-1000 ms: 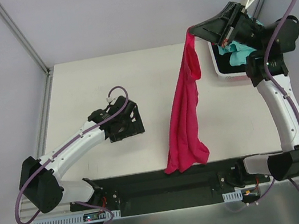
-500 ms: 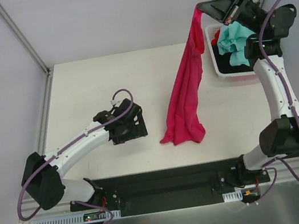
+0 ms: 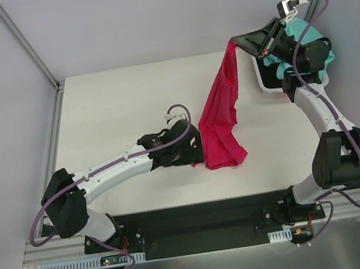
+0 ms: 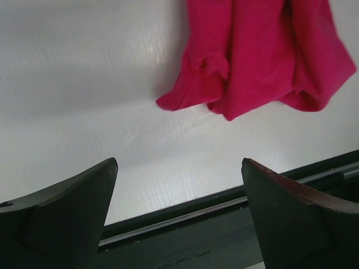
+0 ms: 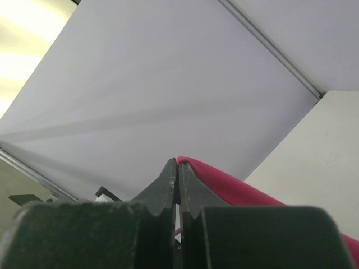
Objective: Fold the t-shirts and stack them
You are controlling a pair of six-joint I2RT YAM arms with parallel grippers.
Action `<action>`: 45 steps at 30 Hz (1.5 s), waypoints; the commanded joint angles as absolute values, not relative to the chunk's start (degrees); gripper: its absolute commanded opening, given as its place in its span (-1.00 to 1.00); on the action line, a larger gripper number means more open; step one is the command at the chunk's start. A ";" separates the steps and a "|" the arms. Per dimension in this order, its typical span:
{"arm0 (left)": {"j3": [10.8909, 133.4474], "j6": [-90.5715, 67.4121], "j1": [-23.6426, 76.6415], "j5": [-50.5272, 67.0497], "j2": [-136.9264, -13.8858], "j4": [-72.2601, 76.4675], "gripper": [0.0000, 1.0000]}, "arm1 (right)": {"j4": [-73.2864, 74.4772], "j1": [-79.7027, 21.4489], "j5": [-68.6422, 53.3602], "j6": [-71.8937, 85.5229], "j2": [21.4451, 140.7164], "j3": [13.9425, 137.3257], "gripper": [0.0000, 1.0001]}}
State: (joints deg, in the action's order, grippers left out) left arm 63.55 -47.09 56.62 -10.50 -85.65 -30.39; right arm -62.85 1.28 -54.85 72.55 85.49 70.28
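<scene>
step: spreading magenta t-shirt point(image 3: 222, 116) flat | right jaws: pinched shut on its top edge, raised beside basket point(image 3: 258, 77) | left jaws: wide, empty, just beside lower end resting on table point(image 3: 113, 111) | how: nip one bottom corner only, pull apart, lower taut

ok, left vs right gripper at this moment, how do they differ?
Left gripper is open with nothing between its fingers; right gripper is shut on the pink t-shirt.
Left sits low over the table, facing the shirt's lower end without touching it; right is raised at the far right, by the basket, with the shirt hanging from it.
Shared: both are at the same shirt, opposite ends.
</scene>
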 commanded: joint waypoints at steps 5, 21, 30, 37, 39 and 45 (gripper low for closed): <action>69.52 -44.12 58.36 -11.95 -88.24 -21.10 0.80 | -74.17 0.79 -55.37 75.14 79.37 68.91 -0.97; 64.43 -48.77 60.56 -6.77 -97.56 -6.86 0.60 | -76.91 0.62 -55.11 78.22 74.18 66.71 -0.98; 62.23 -49.22 60.73 -6.42 -98.00 -2.99 0.06 | -77.08 0.70 -54.67 79.63 72.25 68.29 -0.98; 60.21 -50.89 60.82 -4.66 -99.93 1.48 0.16 | -77.08 0.62 -54.23 80.95 71.63 69.43 -0.98; 59.59 -50.98 60.82 -4.48 -100.46 2.90 0.17 | -77.17 0.62 -54.14 81.03 71.28 69.52 -0.98; 60.73 -50.01 60.82 -3.96 -102.65 3.16 0.25 | -77.17 0.62 -54.67 81.30 70.84 69.61 -0.97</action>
